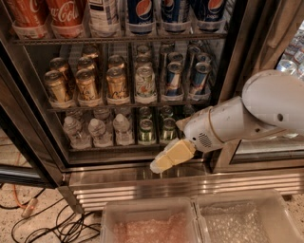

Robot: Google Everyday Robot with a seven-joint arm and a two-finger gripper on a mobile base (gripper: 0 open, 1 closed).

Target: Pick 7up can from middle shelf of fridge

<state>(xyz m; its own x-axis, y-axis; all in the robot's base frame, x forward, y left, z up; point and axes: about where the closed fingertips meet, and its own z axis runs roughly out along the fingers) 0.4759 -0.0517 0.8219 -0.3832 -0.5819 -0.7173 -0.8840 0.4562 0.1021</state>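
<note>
The fridge point(240, 57) stands open with a black frame and a ribbed steel base. Its middle shelf point(128, 102) holds rows of gold, whitish and blue cans. The 7up can point(145, 83), whitish with green lettering, stands at the front of the fourth row, between the gold cans point(116, 83) and the blue cans point(173, 78). My gripper point(160, 163) hangs from the white arm point(237, 121) low in front of the fridge's bottom ledge, well below and slightly right of the 7up can. It holds nothing.
Soda cans fill the top rack. Water bottles point(97, 130) and dark green cans point(146, 130) fill the bottom rack. Two clear plastic bins point(152, 223) sit at the near edge. Cables point(47, 223) lie on the floor at left.
</note>
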